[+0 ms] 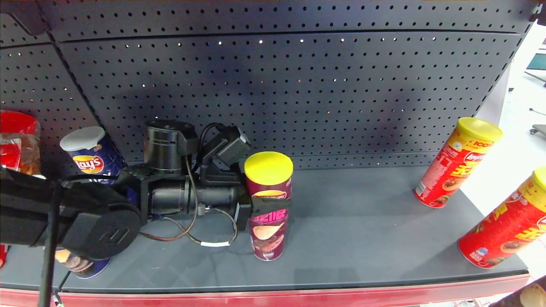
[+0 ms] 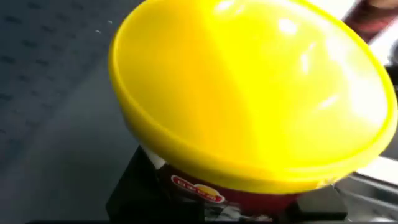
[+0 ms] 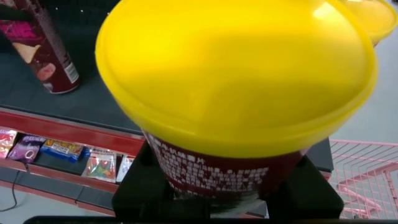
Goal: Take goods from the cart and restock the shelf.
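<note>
The left hand reaches in from the shelf's left end. Its dark fingers are closed around the waist of a maroon chip can with a yellow lid. The can stands upright, and its base looks to be on the shelf, a little left of the middle and nearer the red front edge than the pegboard back.

Behind the arm, near the back left, stands a blue chip can with a pale lid. A second blue can sits by the front edge at the left, mostly hidden under the arm. At the far left end there is a red-topped jar (I can't make out what is in it). Two red chip cans with yellow lids stand at the right end, well apart from the maroon one. One red can is toward the back and the other red can is at the front right corner.

The right hand is clamped on a dark red can, also yellow-lidded. It holds the can out in front of the shelf's front edge, near the pink wire cart. Snack packets lie on a lower shelf.
</note>
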Tool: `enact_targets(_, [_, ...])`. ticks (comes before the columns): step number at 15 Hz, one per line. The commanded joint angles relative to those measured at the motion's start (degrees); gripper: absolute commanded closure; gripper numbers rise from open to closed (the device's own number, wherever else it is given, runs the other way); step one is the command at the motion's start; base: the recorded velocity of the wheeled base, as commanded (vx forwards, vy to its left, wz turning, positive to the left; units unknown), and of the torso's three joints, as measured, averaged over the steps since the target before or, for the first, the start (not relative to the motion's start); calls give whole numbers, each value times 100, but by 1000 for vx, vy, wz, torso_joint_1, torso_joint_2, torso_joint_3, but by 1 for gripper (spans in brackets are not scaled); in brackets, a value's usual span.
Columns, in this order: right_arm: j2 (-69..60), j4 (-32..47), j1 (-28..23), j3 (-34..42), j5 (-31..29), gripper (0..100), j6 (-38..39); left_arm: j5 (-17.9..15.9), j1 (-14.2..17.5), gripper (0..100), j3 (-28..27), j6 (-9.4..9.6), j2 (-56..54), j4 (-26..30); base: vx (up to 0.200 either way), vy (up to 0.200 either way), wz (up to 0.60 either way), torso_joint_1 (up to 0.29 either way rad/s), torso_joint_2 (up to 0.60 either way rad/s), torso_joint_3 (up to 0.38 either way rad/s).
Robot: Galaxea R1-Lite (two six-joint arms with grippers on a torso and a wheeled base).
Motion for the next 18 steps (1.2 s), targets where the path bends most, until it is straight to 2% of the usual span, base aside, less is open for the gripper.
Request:
enact_targets(1, [32, -3, 2, -44, 4, 100, -4, 29, -113, 100, 379, 6, -183, -429, 0, 0, 0, 0, 0, 0])
enact_targets(5, [111, -3, 2, -167, 4, 100, 5, 37, -297, 100, 669, 6, -157, -596, 0, 0, 0, 0, 0, 0])
enact_targets(8, [102, -3, 2, -158, 4, 100, 23, 29, -306, 100, 722, -3, -245, -596, 0, 0, 0, 0, 0, 0])
enact_targets(13, [111, -3, 2, -185, 4, 100, 23, 11, -297, 100, 1170, 6, -447, -684, 0, 0, 0, 0, 0, 0])
enact_targets(18, [155, -3, 10, -193, 4, 100, 23, -6, -297, 100, 1267, -3, -509, -667, 0, 0, 0, 0, 0, 0])
